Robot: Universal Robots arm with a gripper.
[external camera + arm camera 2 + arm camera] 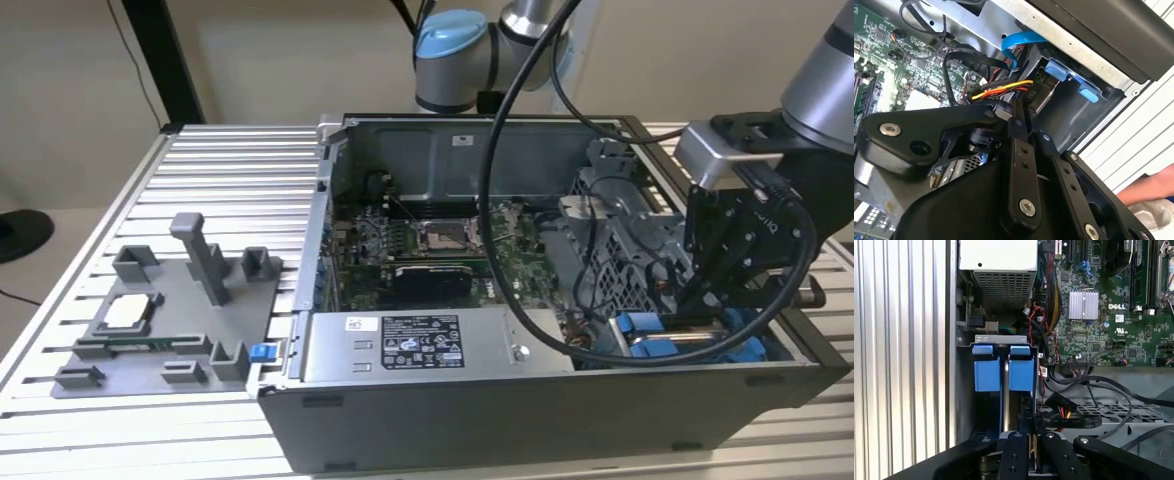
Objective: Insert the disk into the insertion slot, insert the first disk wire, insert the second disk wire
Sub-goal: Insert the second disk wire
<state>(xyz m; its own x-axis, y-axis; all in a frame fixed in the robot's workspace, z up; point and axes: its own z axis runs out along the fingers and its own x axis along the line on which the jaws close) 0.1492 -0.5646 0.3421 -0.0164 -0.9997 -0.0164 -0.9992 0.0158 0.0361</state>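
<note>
Crowding claw: black cables, disk.

- The disk is seen seated in the insertion slot, a metal bay at the front corner of the open computer case. Its two bright blue carrier tabs are shown side by side in the first wrist view, with a thin silver edge between them.
- In the exterior view, the blue carrier is seen low in the case, at the exterior view's right.
- A disk wire, a bundle of yellow, orange, red and black strands ending in a black connector, is seen just beside the disk's blue frame in the second wrist view. Whether it is plugged in cannot be told.
</note>
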